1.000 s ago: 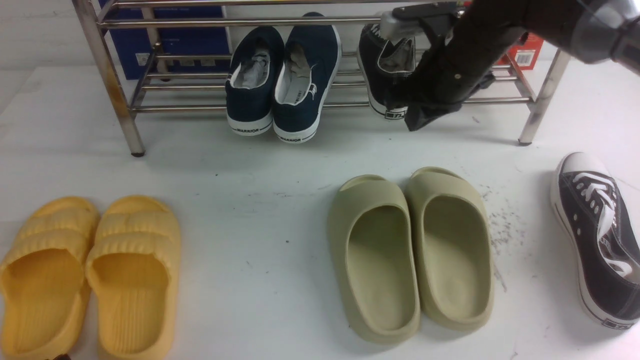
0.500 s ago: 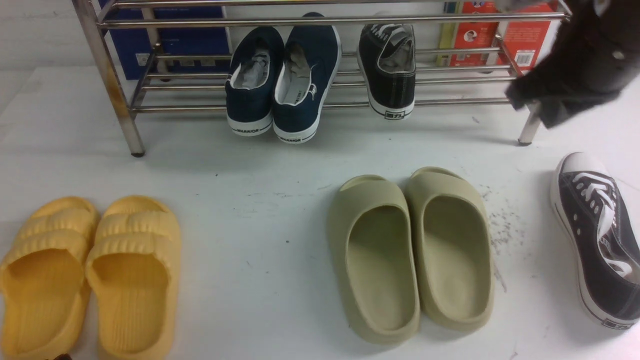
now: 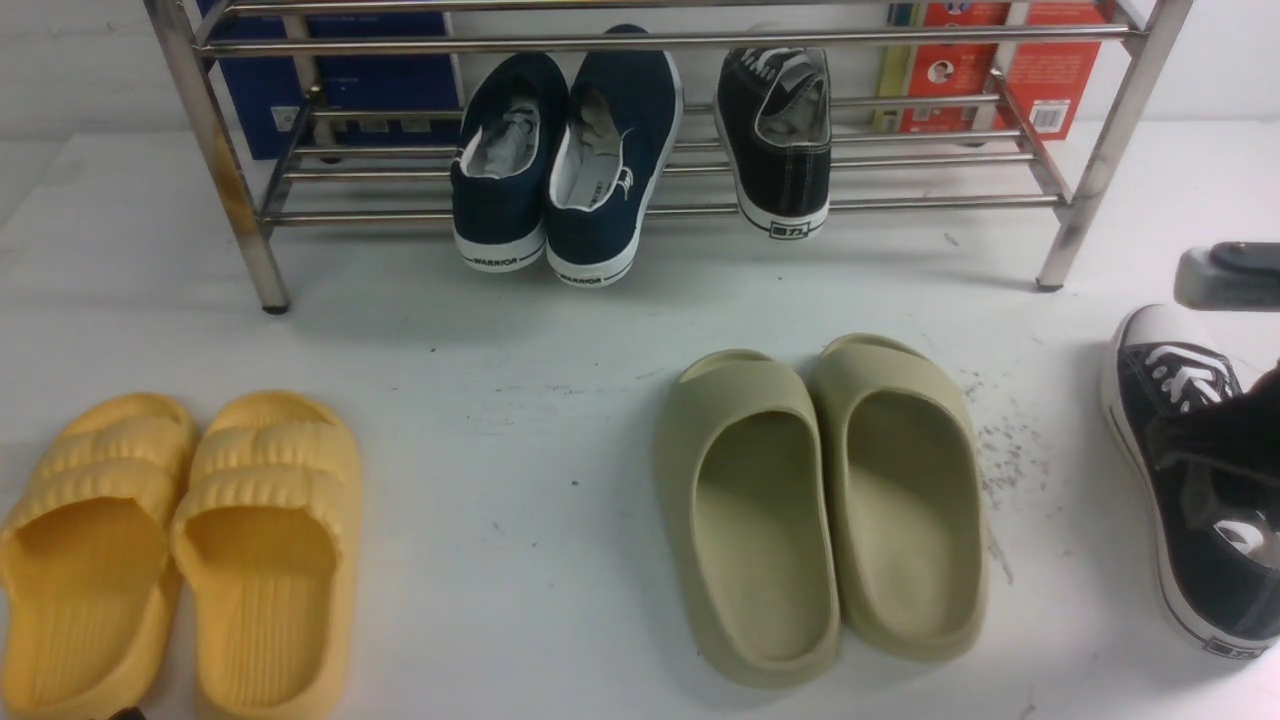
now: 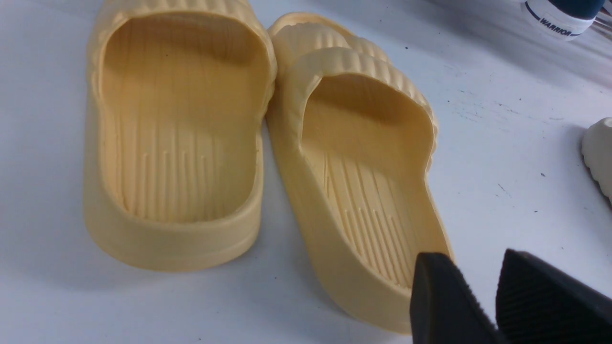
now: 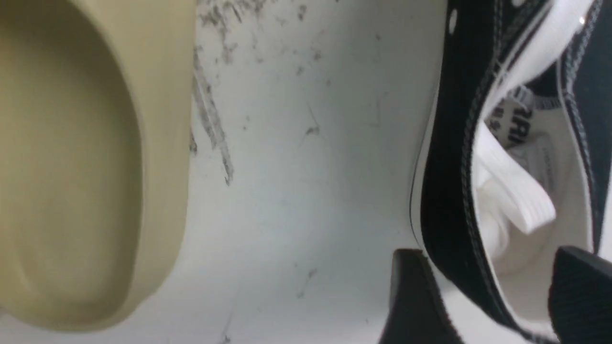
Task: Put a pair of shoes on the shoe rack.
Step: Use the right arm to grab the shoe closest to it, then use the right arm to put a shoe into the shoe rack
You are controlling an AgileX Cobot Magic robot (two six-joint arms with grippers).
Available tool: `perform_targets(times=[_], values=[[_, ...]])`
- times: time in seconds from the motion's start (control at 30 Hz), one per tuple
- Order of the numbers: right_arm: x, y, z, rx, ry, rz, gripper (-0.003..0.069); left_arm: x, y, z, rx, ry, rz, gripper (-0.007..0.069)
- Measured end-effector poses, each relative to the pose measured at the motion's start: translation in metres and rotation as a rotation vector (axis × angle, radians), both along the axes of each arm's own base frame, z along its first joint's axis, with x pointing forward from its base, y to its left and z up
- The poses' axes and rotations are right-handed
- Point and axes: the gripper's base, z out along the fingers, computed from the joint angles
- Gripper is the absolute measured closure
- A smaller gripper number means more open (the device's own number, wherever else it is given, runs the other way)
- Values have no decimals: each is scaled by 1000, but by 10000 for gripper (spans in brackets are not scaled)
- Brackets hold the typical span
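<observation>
One black sneaker [image 3: 785, 150] sits on the rack [image 3: 650, 212]; its mate [image 3: 1195, 480] lies on the surface, toe toward the rack — long axis running nearly fore and aft, heel nearest the camera. The right hand [image 5: 483, 296] is the nearer, over that shoe's heel end, fingers spread wide and gripping nothing — one to each side of the heel's near wall, it seems; contact I can't tell.

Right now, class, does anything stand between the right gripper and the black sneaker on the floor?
Nothing visible does: in the right wrist view the open right gripper is right at the black sneaker, and the olive slide lies off to one side.
</observation>
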Motion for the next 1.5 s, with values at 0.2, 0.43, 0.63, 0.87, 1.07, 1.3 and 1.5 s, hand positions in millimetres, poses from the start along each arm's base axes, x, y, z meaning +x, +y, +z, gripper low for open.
perform_targets(times=[0.2, 0.43, 0.63, 0.87, 1.07, 1.3, 1.5], values=[[18, -12, -29, 4, 29, -42, 220, 0, 0, 0, 0, 0, 0, 425], [28, -12, -58, 2, 106, -7, 419, 0, 0, 0, 0, 0, 0, 418], [25, -10, -51, 19, 99, 20, 636, 0, 0, 0, 0, 0, 0, 417], [-8, 29, 5, 67, 80, 163, 634, 0, 0, 0, 0, 0, 0, 412], [6, 70, 47, 104, -55, 294, 633, 0, 0, 0, 0, 0, 0, 407], [69, 89, 52, 57, -115, 331, 631, 0, 0, 0, 0, 0, 0, 407], [128, 104, 42, 28, -135, 333, 630, 0, 0, 0, 0, 0, 0, 402]])
